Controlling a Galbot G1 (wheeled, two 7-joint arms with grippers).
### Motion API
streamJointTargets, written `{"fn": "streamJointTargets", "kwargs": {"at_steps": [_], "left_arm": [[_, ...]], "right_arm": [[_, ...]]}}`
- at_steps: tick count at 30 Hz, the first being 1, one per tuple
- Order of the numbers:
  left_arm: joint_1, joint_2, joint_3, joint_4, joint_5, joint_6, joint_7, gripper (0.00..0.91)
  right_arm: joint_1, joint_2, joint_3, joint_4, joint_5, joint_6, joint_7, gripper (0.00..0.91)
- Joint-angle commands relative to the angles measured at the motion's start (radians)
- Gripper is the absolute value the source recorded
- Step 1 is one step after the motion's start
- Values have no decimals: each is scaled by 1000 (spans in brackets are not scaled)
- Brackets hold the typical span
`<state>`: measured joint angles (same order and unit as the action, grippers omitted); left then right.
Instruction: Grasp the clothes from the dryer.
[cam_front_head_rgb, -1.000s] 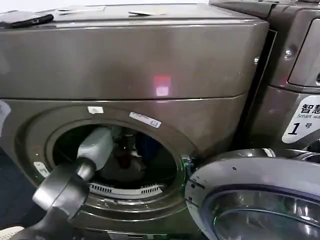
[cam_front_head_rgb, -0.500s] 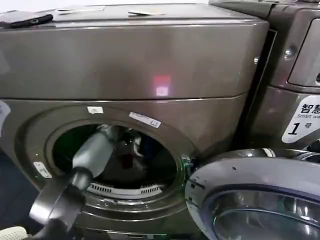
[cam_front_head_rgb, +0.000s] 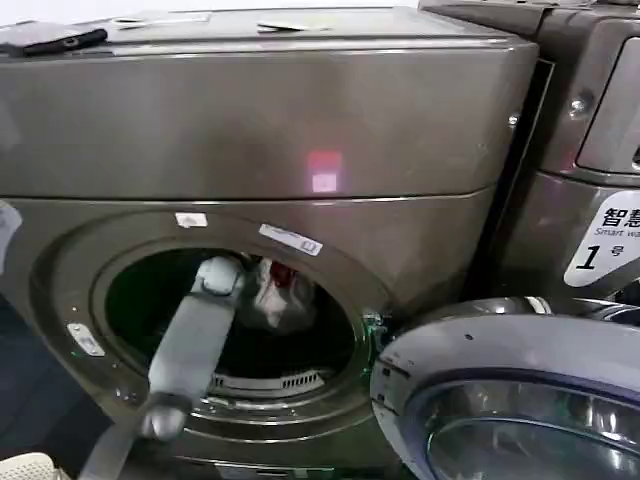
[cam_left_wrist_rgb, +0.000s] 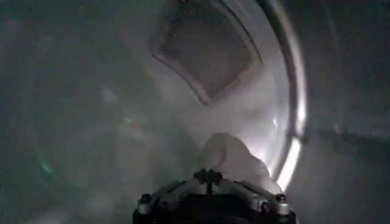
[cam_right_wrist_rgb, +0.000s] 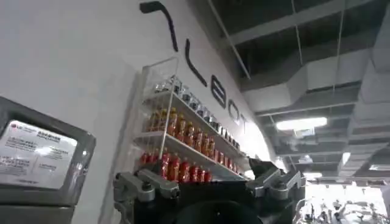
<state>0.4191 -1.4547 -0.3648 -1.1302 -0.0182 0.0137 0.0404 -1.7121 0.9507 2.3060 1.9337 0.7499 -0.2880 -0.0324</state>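
The dryer (cam_front_head_rgb: 260, 130) is a bronze-grey machine whose round porthole (cam_front_head_rgb: 235, 310) stands open. My left arm reaches through it into the dark drum. Inside, my left gripper (cam_front_head_rgb: 250, 288) is shut on the clothes (cam_front_head_rgb: 285, 305), a bunched white garment with a small red piece at its top. In the left wrist view the left gripper (cam_left_wrist_rgb: 208, 176) has its fingertips pinched together on the white clothes (cam_left_wrist_rgb: 234, 157), in front of the drum's back wall (cam_left_wrist_rgb: 207, 55). My right gripper (cam_right_wrist_rgb: 204, 173) is parked away from the dryer, open, pointing up at a white wall.
The dryer's round door (cam_front_head_rgb: 510, 400) hangs open at the lower right, close to the porthole. A second machine (cam_front_head_rgb: 590, 150) with a white sticker marked 1 stands on the right. A dark flat object (cam_front_head_rgb: 55, 38) lies on the dryer's top. Shelves of red bottles (cam_right_wrist_rgb: 183, 146) hang on the wall.
My left arm has pushed further into the drum and its elbow has dropped. A white garment with a red piece now hangs from the left gripper in the opening.
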Motion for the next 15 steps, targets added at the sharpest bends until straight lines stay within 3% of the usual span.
{"fn": "streamJointTargets", "kwargs": {"at_steps": [1, 15], "left_arm": [[173, -49, -44, -197, -44, -104, -174, 0], [180, -53, -33, -217, -30, -90, -167, 0]], "right_arm": [[-3, -4, 10, -8, -7, 37, 2, 907], [-1, 5, 10, -18, -7, 60, 1, 907]]}}
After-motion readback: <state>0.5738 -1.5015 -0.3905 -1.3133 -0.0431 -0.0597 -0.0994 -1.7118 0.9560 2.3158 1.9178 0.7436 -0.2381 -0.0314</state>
